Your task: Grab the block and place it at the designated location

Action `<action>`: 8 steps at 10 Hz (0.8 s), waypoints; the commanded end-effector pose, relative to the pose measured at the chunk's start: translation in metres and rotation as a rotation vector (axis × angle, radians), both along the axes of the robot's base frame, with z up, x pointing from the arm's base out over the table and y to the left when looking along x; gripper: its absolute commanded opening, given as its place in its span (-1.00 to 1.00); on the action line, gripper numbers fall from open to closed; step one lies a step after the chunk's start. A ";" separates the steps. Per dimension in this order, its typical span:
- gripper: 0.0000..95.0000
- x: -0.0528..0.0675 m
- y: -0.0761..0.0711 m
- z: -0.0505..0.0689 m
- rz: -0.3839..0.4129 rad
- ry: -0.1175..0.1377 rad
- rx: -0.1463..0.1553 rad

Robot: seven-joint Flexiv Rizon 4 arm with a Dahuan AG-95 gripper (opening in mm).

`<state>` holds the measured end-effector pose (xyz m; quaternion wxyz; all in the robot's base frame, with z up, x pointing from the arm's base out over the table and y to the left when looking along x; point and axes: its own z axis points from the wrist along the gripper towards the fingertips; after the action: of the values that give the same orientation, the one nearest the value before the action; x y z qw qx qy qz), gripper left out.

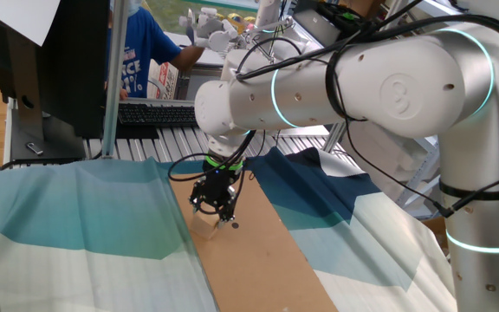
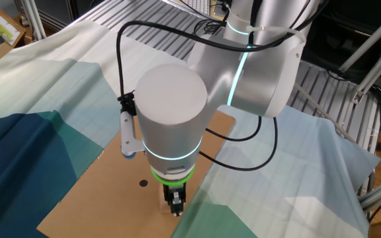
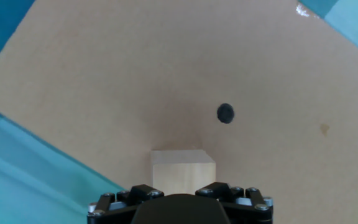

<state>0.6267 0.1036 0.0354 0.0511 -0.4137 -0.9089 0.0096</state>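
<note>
The block (image 3: 183,168) is a pale wooden cube low in the hand view, centred between my gripper's (image 3: 180,194) jaws, which close in on its lower corners. It sits at or just above the brown cardboard (image 3: 104,81). The designated location, a small black dot (image 3: 225,113), lies about one block width beyond it, slightly right. In one fixed view my gripper (image 1: 219,211) hangs low over the cardboard with the block (image 1: 204,228) at its tips and the dot (image 1: 236,225) beside it. In the other fixed view the arm hides the block; the dot (image 2: 143,183) lies left of my gripper (image 2: 174,205).
The cardboard strip (image 1: 258,260) lies on a blue, teal and white cloth (image 1: 76,208). A keyboard (image 1: 158,113) and a person in a blue shirt (image 1: 141,52) are behind the table. Cables (image 2: 197,39) loop off the arm.
</note>
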 end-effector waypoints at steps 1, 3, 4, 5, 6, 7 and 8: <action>-1.00 -0.001 0.000 0.000 0.014 -0.007 0.000; -1.00 -0.001 -0.001 0.001 0.069 -0.020 0.010; -1.00 -0.001 -0.001 0.001 0.168 -0.041 0.028; -1.00 0.000 -0.001 0.002 0.211 -0.040 0.038; -1.00 0.000 -0.002 0.004 0.235 -0.042 0.050; -1.00 0.002 -0.005 0.008 0.295 -0.046 0.057; -1.00 0.005 -0.007 0.012 0.325 -0.059 0.070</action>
<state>0.6298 0.0977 0.0455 0.0380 -0.2852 -0.9575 -0.0190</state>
